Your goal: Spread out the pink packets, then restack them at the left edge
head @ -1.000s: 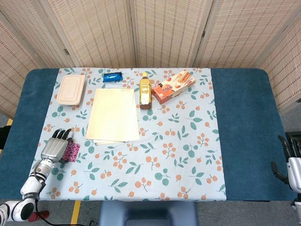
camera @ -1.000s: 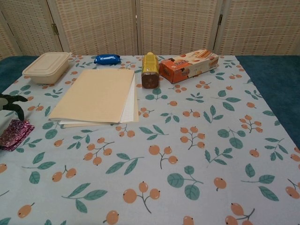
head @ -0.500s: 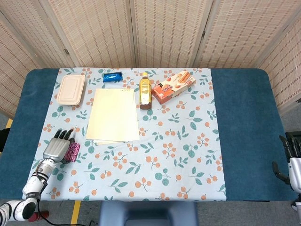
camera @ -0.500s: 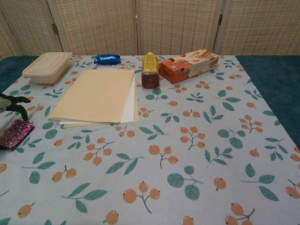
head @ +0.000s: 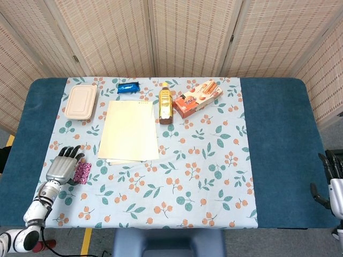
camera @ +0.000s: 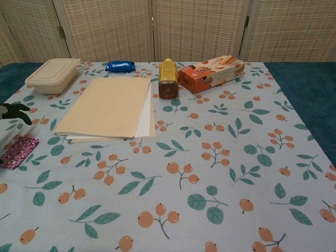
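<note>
The pink packets (head: pixel 81 172) lie in a small patterned stack on the floral cloth near the table's left front, also visible in the chest view as the pink packets (camera: pixel 18 152). My left hand (head: pixel 61 166) sits just left of the stack with its fingers stretched out and nothing in them. In the chest view only the dark fingertips (camera: pixel 13 111) of the left hand show, raised and apart from the stack. My right hand (head: pixel 333 184) hangs off the table's right front edge, fingers apart and empty.
A sheaf of cream paper (head: pixel 129 130) lies right of the stack. Behind it stand a beige lunch box (head: pixel 81 101), a blue wrapped packet (head: pixel 128 87), a yellow bottle (head: pixel 165 103) and an orange biscuit box (head: pixel 197 98). Blue table surface (head: pixel 32 134) borders the cloth.
My left hand has stayed about where it was beside the pink stack, and in the chest view its fingertips sit about where they did. The stack stays put.
</note>
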